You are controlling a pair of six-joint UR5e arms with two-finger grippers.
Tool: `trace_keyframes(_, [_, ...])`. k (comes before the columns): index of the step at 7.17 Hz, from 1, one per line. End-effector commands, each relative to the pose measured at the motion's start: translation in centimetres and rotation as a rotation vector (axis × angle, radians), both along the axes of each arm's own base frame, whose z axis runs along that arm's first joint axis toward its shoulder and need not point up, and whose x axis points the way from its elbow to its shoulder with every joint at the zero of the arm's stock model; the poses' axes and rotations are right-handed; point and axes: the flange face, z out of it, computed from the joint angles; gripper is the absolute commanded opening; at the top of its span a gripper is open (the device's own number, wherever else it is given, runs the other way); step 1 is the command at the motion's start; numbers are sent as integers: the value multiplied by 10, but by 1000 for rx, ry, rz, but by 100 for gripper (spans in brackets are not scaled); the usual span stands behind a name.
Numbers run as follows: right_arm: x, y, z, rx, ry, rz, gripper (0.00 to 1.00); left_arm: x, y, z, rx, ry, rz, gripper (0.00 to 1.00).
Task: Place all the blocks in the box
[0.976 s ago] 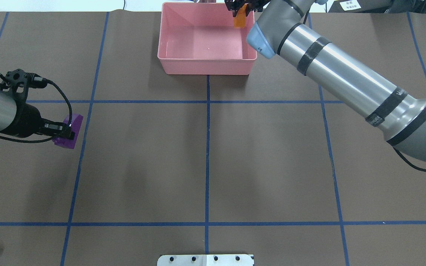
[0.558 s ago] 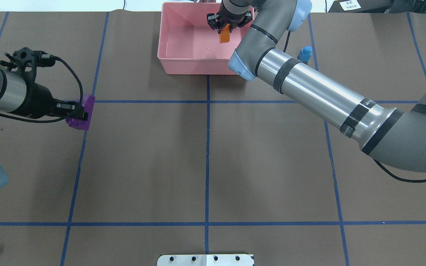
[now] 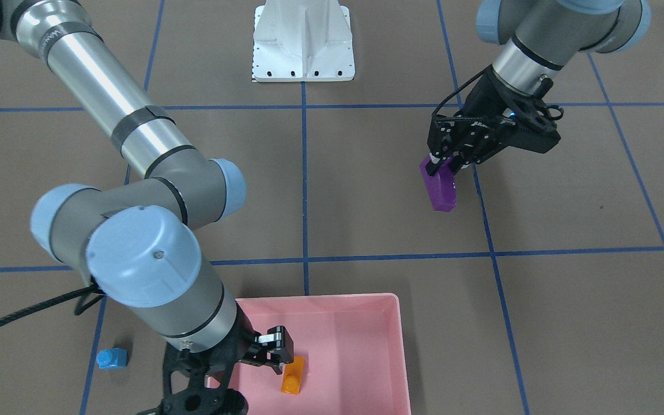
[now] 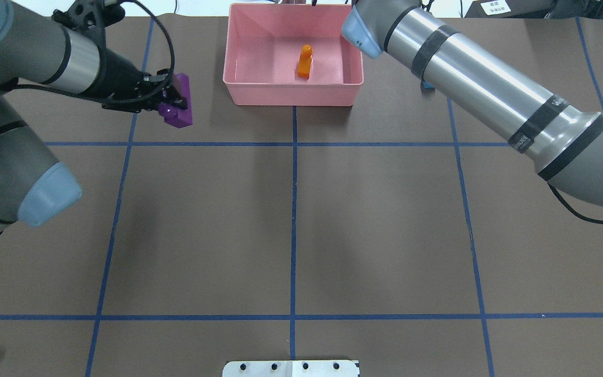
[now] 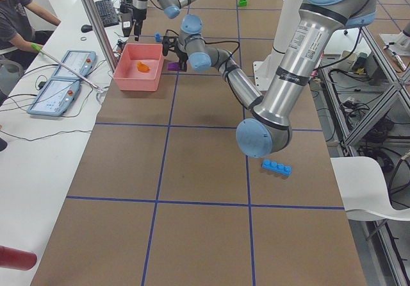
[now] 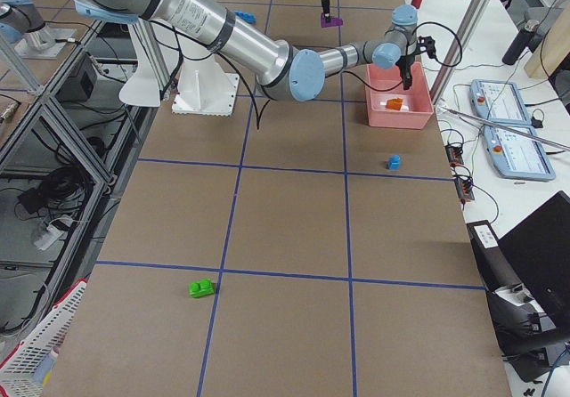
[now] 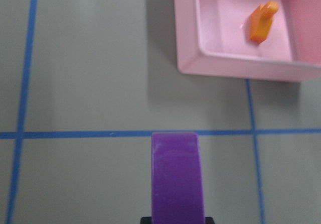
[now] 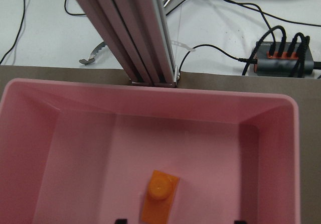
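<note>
The pink box [image 4: 291,97] stands at the far middle of the table. The orange block [image 4: 304,62] lies loose inside it, also in the front view [image 3: 293,374] and the right wrist view [image 8: 159,196]. My right gripper [image 3: 268,354] is open and empty just above the orange block. My left gripper [image 4: 168,99] is shut on the long purple block [image 4: 178,102] and holds it above the table, left of the box [image 7: 241,66]. The purple block hangs from it in the front view [image 3: 440,187]. The small blue block [image 3: 112,358] sits on the table by the box's right side.
The long blue block [image 5: 276,167] lies near the table's front left corner. The green block [image 6: 202,287] lies far off on the right side. The white base [image 4: 291,368] is at the near edge. An aluminium post [image 8: 135,33] rises behind the box.
My right gripper has let go of the orange block, which now lies in the box. My left arm has carried the purple block forward and right, toward the box.
</note>
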Motion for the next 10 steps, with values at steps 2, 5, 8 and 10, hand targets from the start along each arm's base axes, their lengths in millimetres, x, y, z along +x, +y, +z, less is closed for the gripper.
trace_keyframes(2, [88,3,90,-1,184,-154,100,73,-118,-86,-94,9,-188,0])
trace_keyframes(5, [107,27,242,52,179,-161,100,135,-209,-67,-117,-24,-317,0])
trace_keyframes(8, [85,33,279,35,215,-168,100,176,-220,-15,-128,-86,-344,0])
trace_keyframes(10, [45,22,276,38,204,-142,100,219,-203,-20,-116,-119,-342,0])
